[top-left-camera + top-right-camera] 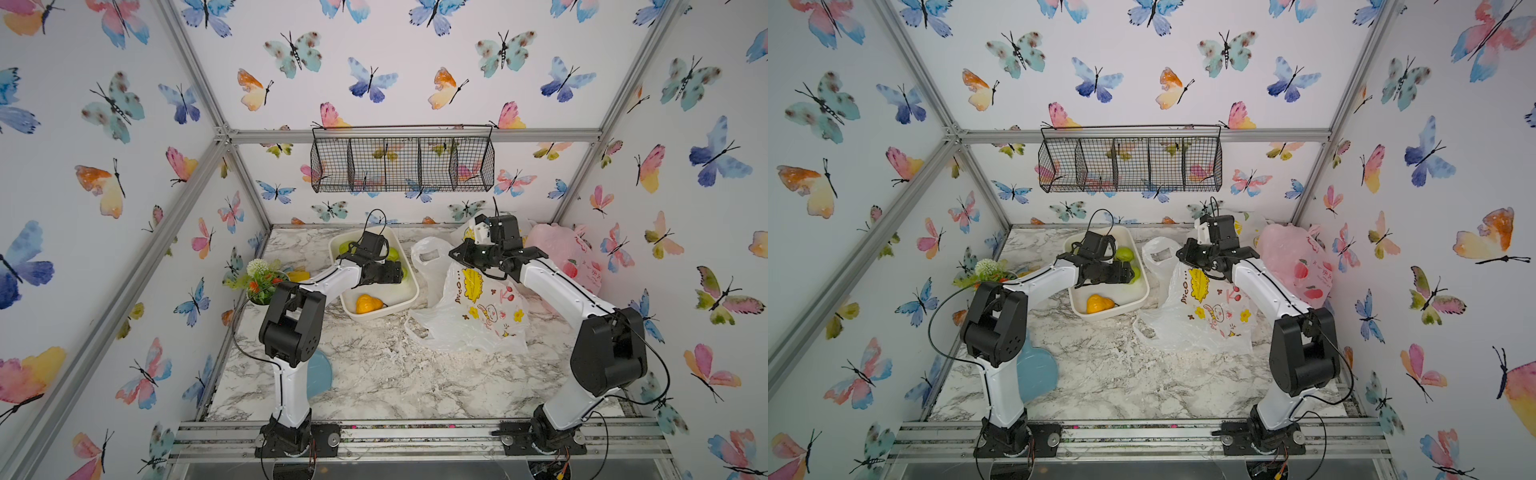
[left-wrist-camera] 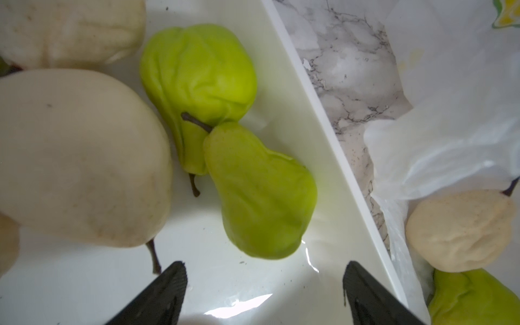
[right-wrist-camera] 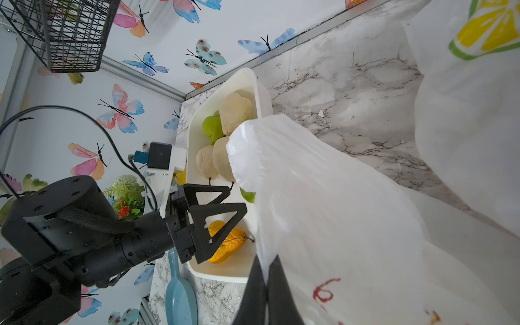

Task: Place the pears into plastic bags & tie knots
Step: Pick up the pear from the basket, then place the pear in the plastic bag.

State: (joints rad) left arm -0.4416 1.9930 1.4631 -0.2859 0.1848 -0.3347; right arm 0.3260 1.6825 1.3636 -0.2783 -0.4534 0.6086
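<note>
Left fingers [image 2: 157,298] gape wide and empty, a green pear [image 2: 259,194] just beyond their tips in the tray [image 2: 225,281], so we should straddle its belly squarely while right fingers [image 3: 253,298], pinched on the bag [image 3: 323,211], hold its mouth up.

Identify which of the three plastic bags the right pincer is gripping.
The white cartoon-print bag, beside the tray: the right pincer is shut on its edge. The pink bag and the lemon-print bag lie farther back, ungripped.

The left arm [image 1: 328,274] and right arm [image 1: 557,291]: white links, black joints, black cables (left end effector [image 3: 238,197]: hollow triangular fingers [image 3: 219,208]).
</note>
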